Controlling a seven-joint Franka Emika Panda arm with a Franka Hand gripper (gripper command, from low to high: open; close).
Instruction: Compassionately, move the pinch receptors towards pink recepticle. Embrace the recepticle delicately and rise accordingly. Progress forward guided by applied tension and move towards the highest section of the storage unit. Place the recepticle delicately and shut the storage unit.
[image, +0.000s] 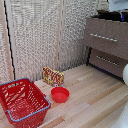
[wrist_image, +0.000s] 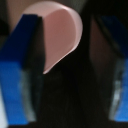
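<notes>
- Pink recepticle (wrist_image: 59, 35) is sitting between my pinch receptors (wrist_image: 67, 75) in the wrist view, its pale rounded wall close against one blue finger (wrist_image: 20, 65) and filling much of the gap toward the other.
- Contact on that first side looks real; on the far side I cannot tell whether the pad is touching the cup or standing just apart from it, since the picture is blurred and dark there.
- My fingers are standing only a little apart and are opening, so I am judging that I am releasing the cup, though a full release is not something I can confirm.
- Beyond the cup I am seeing only dark surface, which I am taking for the storage unit (image: 106, 37) or the inside of its top drawer; too dim to say which.
- In the exterior view the cup and my fingers are not showing; the top drawer of the chest is standing pulled out, and only a white edge of my arm (image: 125, 75) is visible.
- Well away from me on the wooden floor (image: 90, 97) are lying the red bowl (image: 60, 94), a red plastic basket (image: 22, 102) and a small patterned box (image: 53, 76).
- I am judging the step in hand to be the release into the highest drawer.
- Next I am needing a fuller opening of my fingers, a clean withdrawal, then a push on the drawer front to close it.
</notes>
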